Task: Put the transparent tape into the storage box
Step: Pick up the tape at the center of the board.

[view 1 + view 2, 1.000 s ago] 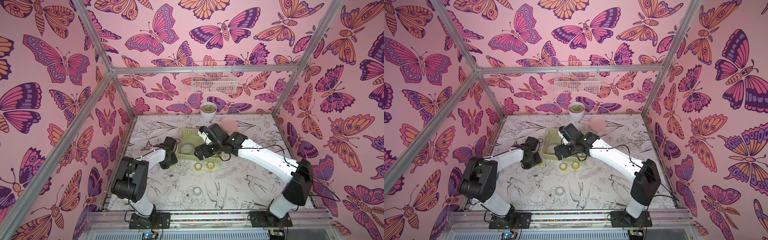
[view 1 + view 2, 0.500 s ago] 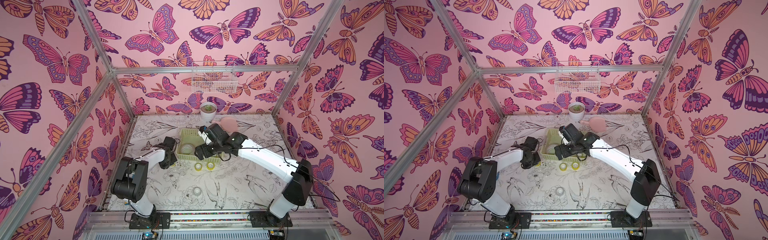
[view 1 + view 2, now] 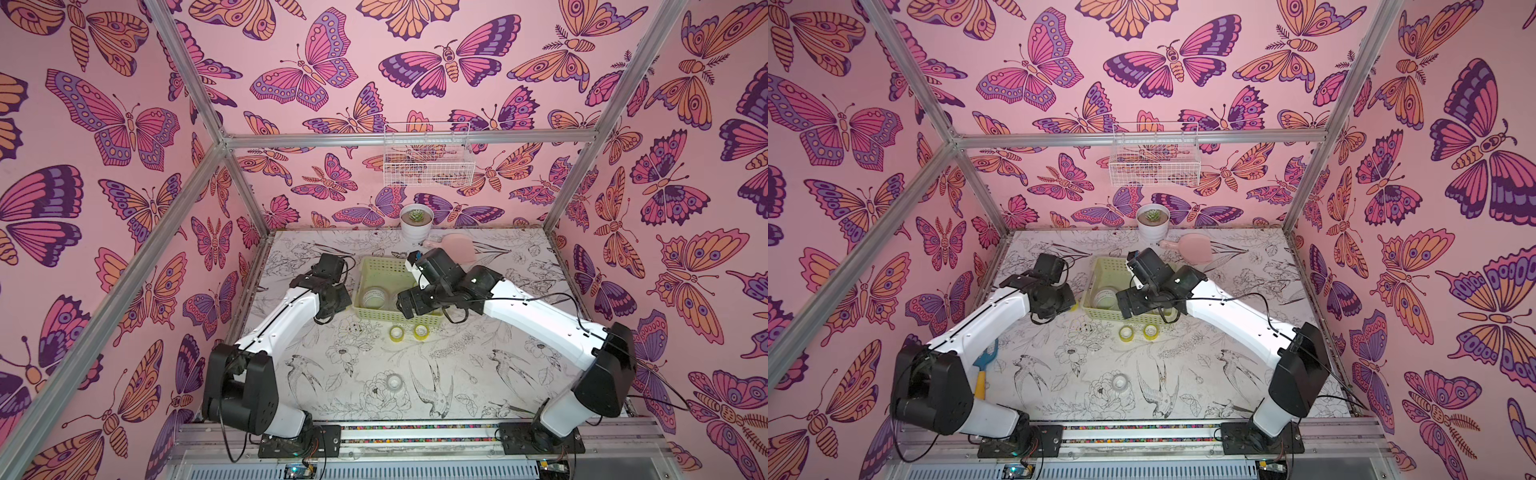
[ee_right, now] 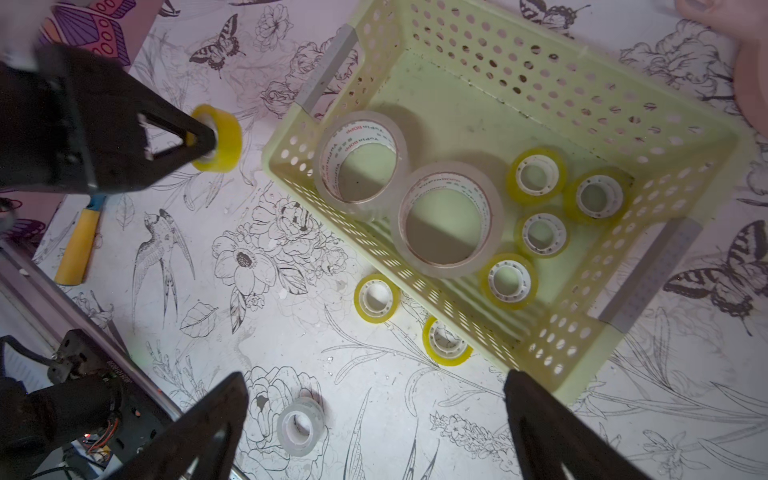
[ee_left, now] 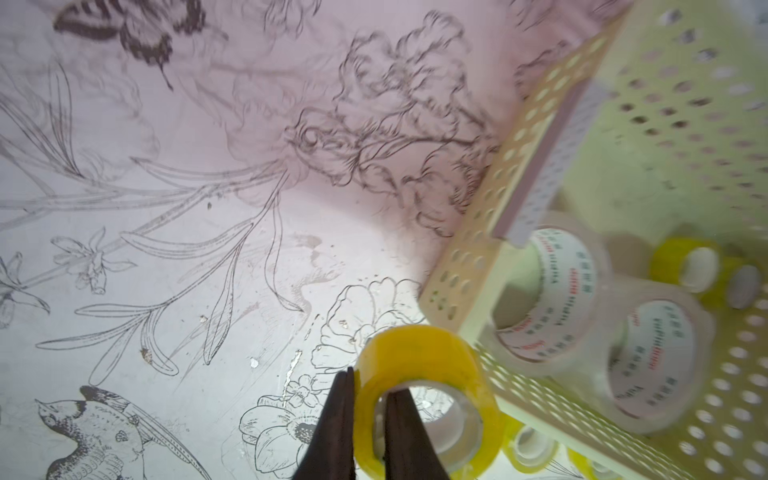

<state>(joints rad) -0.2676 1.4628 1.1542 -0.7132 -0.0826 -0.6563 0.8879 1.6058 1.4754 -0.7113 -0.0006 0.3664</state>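
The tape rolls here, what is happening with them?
The left gripper is shut on a yellow tape roll, one finger through its core, beside the storage box. The right gripper hangs open over the box's edge. Two wide clear rolls and four small yellow rolls lie inside; two yellow rolls and a colourless roll lie on the table.

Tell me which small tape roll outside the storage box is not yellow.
The colourless roll lying alone, apart from the storage box. The two rolls beside its wall and the held roll in the left end effector are yellow.
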